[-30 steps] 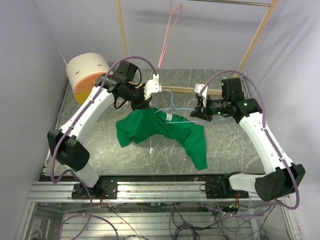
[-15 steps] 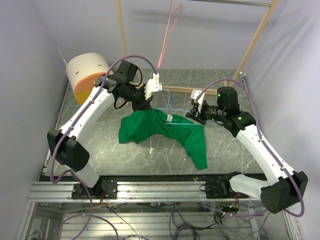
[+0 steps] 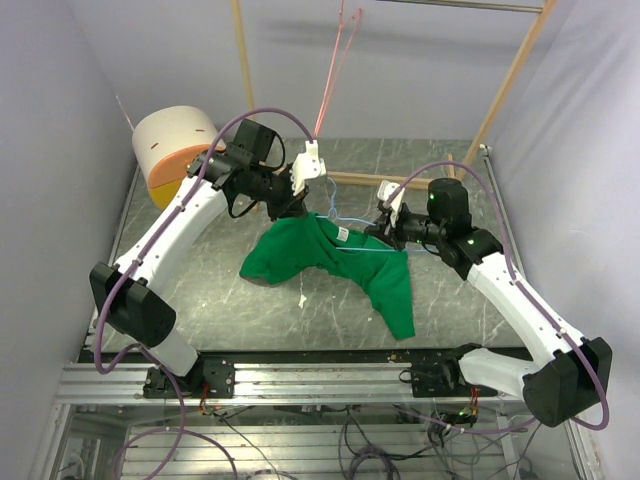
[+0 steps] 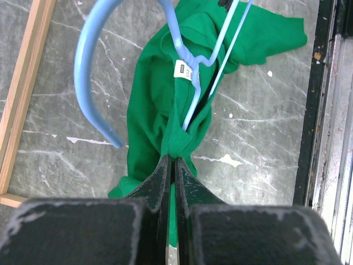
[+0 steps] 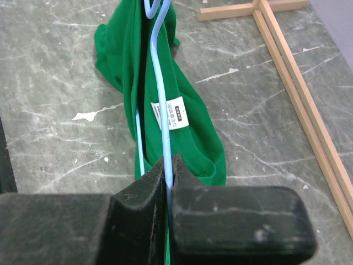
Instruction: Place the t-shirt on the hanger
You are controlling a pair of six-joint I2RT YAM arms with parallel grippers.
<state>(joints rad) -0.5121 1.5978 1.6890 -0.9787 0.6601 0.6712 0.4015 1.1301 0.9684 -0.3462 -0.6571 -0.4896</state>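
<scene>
The bright green t-shirt lies bunched on the grey table, its white neck label facing up. The light blue wire hanger runs partly inside the neck opening, with its hook behind the collar. My left gripper is shut on a fold of the t-shirt at the shirt's left shoulder, beside the hanger's hook. My right gripper is shut on the hanger's wire, just right of the t-shirt's collar.
A pink-red wire hanger hangs from the wooden rack at the back. The rack's wooden base bar lies on the table behind the shirt. A round cream and orange container stands at the back left.
My right gripper has moved left with the hanger, pushing it farther into the shirt's neck. The shirt's left part has shifted slightly right. My left gripper has stayed nearly in place.
</scene>
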